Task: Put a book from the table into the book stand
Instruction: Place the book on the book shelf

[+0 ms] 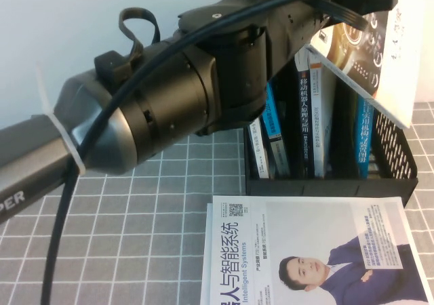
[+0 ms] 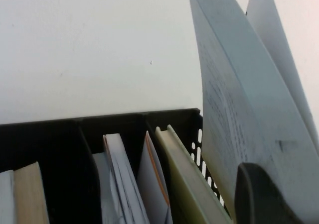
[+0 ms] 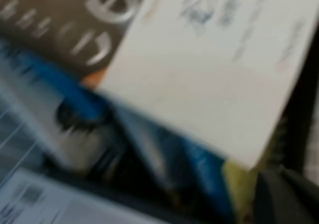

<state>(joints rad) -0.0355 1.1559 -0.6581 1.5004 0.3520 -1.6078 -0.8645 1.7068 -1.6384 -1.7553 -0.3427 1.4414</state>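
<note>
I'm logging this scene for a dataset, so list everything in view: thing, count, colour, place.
Book stand: one, black mesh, far right of the table.
Upright books: several, exact count unclear, blue and white spines, standing in the book stand.
Held book: one, dark and white cover, tilted in the air above the stand's right end.
Lying book: one, white cover with a man's portrait, flat on the table in front of the stand.
Table mat: one, grey with a white grid, covering the table.
Wall: white, behind.
Left gripper: one, black, raised over the stand, jaws shut on the held book.
Right gripper: not seen in the high view.
</note>
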